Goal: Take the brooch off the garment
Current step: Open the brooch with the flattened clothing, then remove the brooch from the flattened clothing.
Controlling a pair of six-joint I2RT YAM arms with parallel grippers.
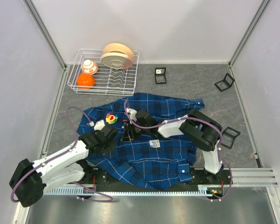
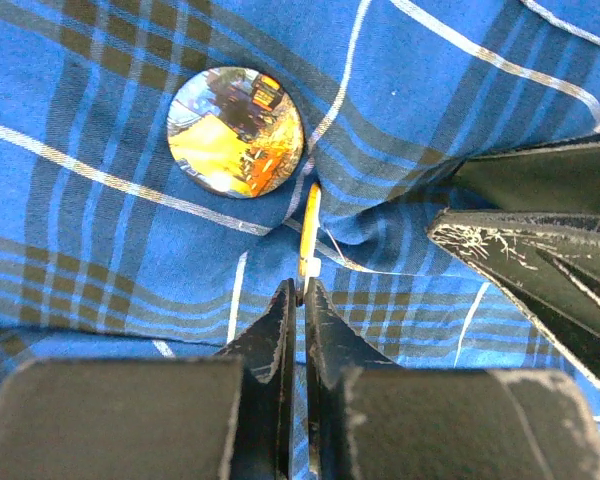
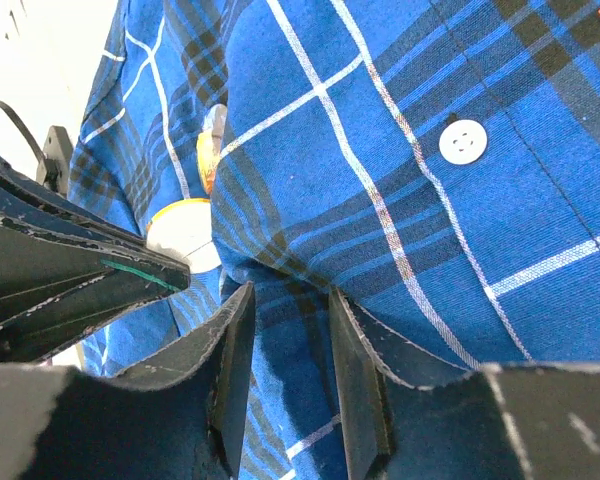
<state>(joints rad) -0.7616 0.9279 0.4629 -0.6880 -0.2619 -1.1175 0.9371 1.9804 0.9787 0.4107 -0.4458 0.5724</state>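
Grippers | left gripper point(image 2: 300, 285) closed beside brooch point(image 2: 236, 131) | right gripper point(image 3: 290, 295) parted over garment point(image 3: 430, 200)

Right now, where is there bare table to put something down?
Bare table at the back, between the middle stand and the back-right stand, and a strip left of the shirt, below the rack. Crowded mid-shirt, where the left gripper and right gripper meet.
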